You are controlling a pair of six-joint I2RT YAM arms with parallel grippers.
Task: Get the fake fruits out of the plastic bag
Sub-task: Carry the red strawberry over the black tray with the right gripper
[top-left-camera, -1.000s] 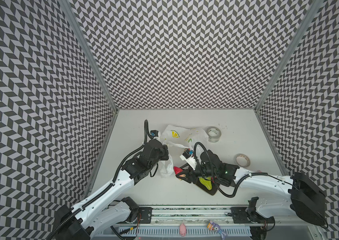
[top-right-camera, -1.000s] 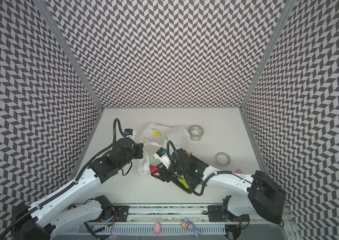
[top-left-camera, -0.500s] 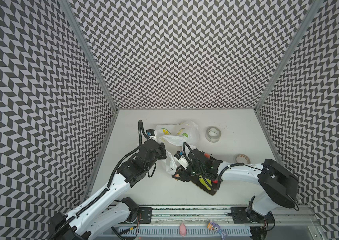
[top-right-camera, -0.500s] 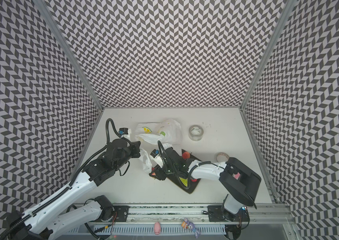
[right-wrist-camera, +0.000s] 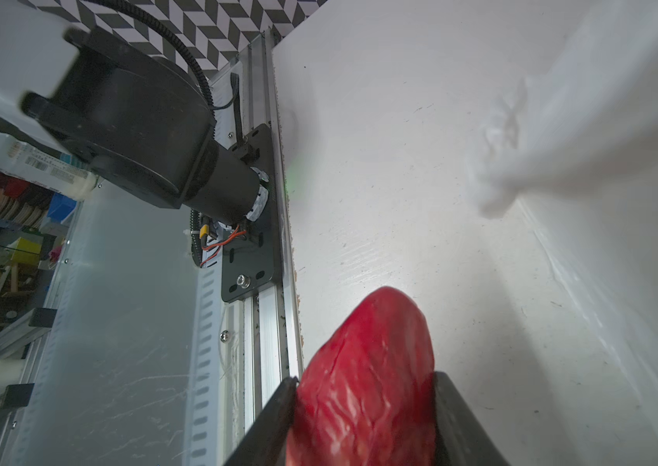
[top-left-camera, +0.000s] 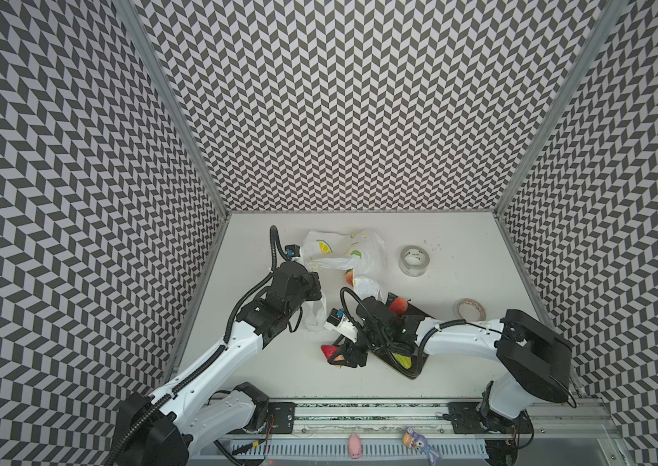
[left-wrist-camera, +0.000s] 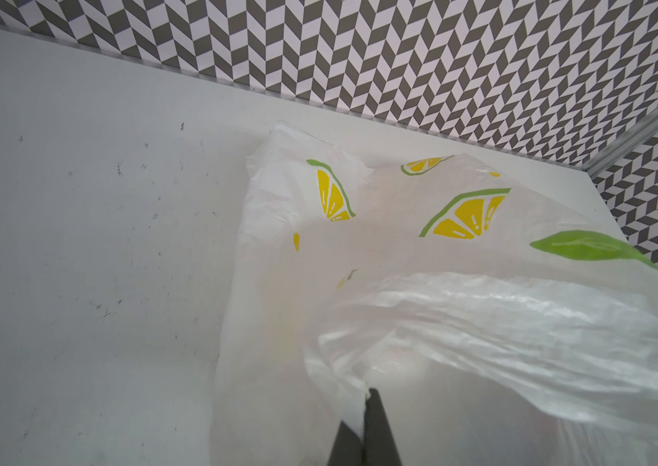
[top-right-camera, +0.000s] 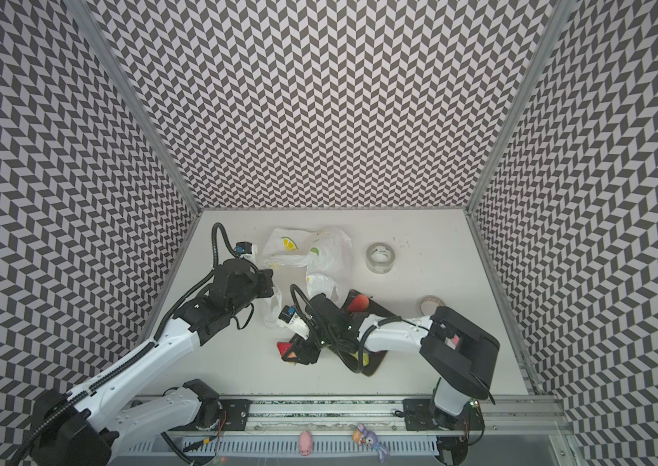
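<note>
**Ana:** Where is the bag?

**Ben:** The plastic bag (top-left-camera: 343,252), white with lemon-slice prints, lies crumpled toward the back of the white counter (top-left-camera: 460,250). The left gripper (left-wrist-camera: 367,397) has its jaws pinched shut on a fold of the thin film.

**Ana:** And the fruit?

**Ben:** The right gripper (right-wrist-camera: 365,381) is nearer the front of the counter, jaws closed across a red strawberry (right-wrist-camera: 367,355). A second strawberry (top-left-camera: 399,305) sits on a dark tray (top-left-camera: 416,312) just beside the bag. Something red (top-left-camera: 349,277) peeks out at the bag's mouth.

**Ana:** How will they handle?

**Ben:** The fruits look light, glossy and hard, so probably slippery. Gripping across the widest part seems safest. The bag is limp and crinkly, best held by a bunched edge or handle.
</note>
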